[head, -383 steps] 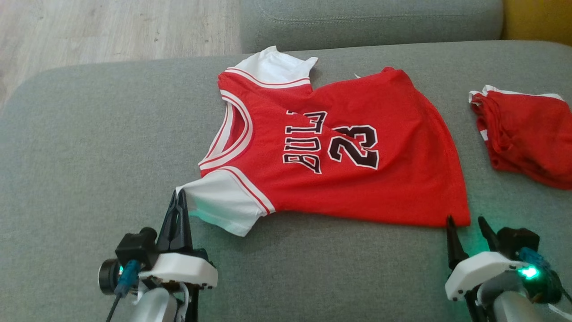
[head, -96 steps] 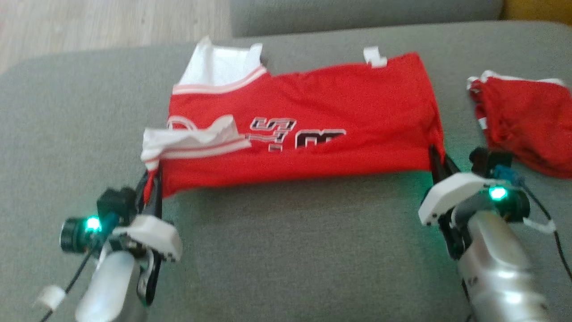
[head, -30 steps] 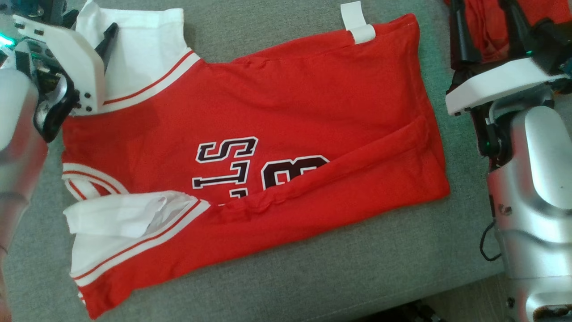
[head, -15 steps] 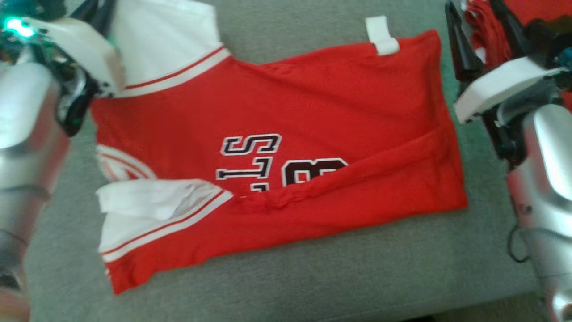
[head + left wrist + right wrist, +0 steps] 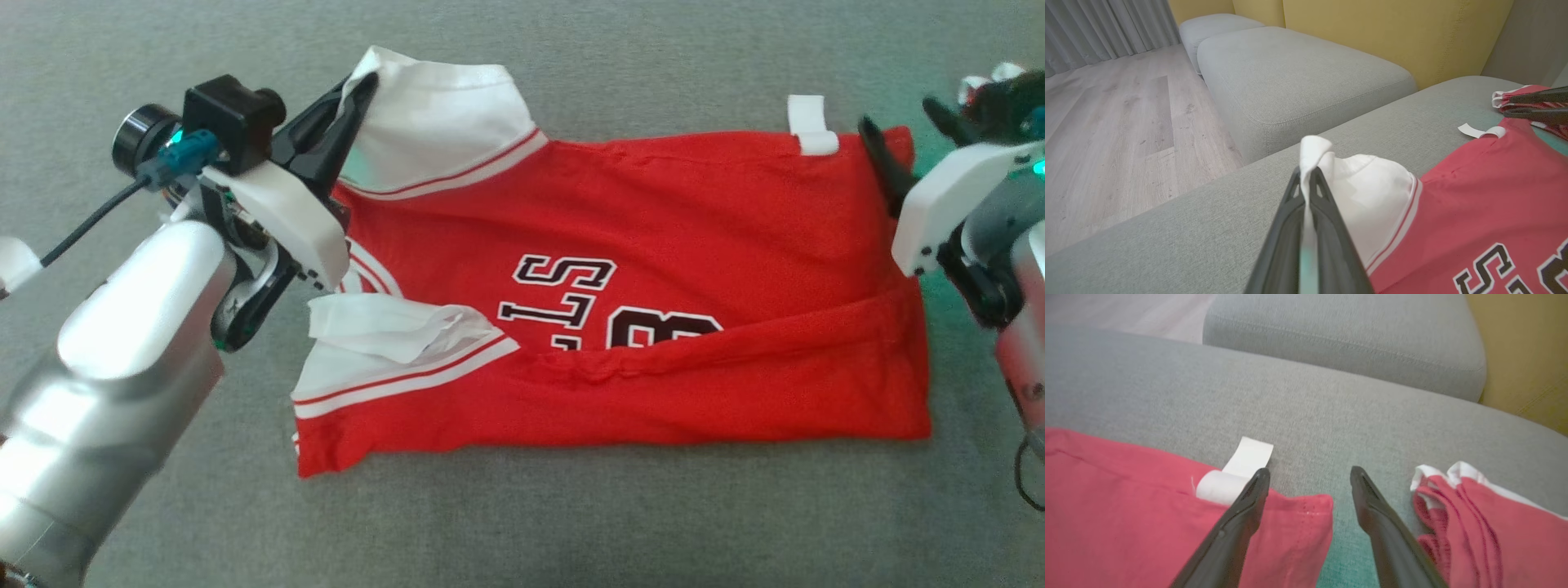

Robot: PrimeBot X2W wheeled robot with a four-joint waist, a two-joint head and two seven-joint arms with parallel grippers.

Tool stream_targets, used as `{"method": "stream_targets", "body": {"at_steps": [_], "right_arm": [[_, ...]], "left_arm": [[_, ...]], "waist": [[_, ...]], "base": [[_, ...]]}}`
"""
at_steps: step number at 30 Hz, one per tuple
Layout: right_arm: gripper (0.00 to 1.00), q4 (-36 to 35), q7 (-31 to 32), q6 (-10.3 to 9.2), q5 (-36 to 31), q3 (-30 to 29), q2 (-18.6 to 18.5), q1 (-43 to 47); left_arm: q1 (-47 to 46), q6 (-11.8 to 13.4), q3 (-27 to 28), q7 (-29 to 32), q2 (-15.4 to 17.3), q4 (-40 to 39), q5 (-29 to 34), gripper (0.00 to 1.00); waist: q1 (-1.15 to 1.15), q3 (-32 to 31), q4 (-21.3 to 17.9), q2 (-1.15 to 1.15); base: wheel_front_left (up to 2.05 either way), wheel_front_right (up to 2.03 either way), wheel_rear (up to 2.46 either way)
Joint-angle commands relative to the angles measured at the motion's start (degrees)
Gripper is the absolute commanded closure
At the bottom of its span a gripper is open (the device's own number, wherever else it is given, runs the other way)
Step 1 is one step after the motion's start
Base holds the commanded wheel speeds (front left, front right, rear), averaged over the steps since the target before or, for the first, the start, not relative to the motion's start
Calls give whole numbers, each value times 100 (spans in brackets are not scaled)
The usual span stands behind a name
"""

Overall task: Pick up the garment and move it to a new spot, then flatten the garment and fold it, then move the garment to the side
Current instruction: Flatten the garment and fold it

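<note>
Shirt: a red sports shirt [image 5: 653, 229] with white sleeves and red-and-white striped trim. It lies flat across the grey sofa cushion [image 5: 571, 523], neck end toward the robot's left arm and hem toward its right.
Fold: the near long edge is turned up over the front. This makes a red band [image 5: 694, 392] that covers the lower part of the print.
Print: black lettering [image 5: 563, 290] outlined in white. "LS" can be read, and beside it is the top of a number, half hidden under the band.
Far side: the far sleeve [image 5: 441, 122] is plain white, and its outer corner is lifted off the cushion.
Near side: the near sleeve [image 5: 392, 335] is crumpled and doubled back onto the shirt beside the neck opening.
Hem corner: a small white tag [image 5: 812, 135] sticks out from the far hem corner onto the cushion.
Left arm: the left gripper [image 5: 363, 86] has its fingers pressed together, pinching the corner of the far sleeve. In its wrist view, white cloth pokes up between the tips.
Right arm: the right gripper [image 5: 898, 114] is at the far hem corner with its fingers spread and the red corner between them, not yet gripped. One finger is over the red cloth just beside the tag, the other over bare cushion. I cannot tell whether either touches.
Nearby: a second red garment [image 5: 1486, 522] with white edging is bunched on the same cushion, just past the right gripper and apart from the shirt.
</note>
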Motion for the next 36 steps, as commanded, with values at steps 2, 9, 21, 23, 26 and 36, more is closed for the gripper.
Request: {"method": "stream_targets", "body": {"at_steps": [2, 9, 21, 23, 26, 36], "right_arm": [[0, 131, 119, 37, 175, 245, -184, -187], [0, 649, 235, 37, 354, 660, -289, -412], [100, 960, 387, 37, 944, 1095, -299, -797], [100, 935, 201, 37, 1078, 1031, -242, -916], [100, 893, -79, 37, 1275, 909, -165, -1127], [100, 934, -932, 37, 1383, 692, 4, -1954]], "left_arm": [[-115, 138, 200, 113, 347, -515, 35, 100], [-29, 327, 191, 336, 489, -1082, 9, 100], [-103, 487, 269, 413, 645, -1008, 7, 100], [-155, 516, 317, 375, 673, -904, 11, 100], [-296, 541, 403, 301, 704, -687, 23, 100], [-1273, 356, 569, -96, 500, 393, 208, 100]], "waist": [[1, -10, 107, 0], [1, 100, 163, 0], [1, 188, 86, 0], [1, 188, 44, 0], [1, 214, -27, 0], [1, 449, -243, 0]], "base": [[0, 0, 0], [0, 0, 0], [0, 0, 0], [0, 0, 0], [0, 0, 0], [0, 0, 0]]}}
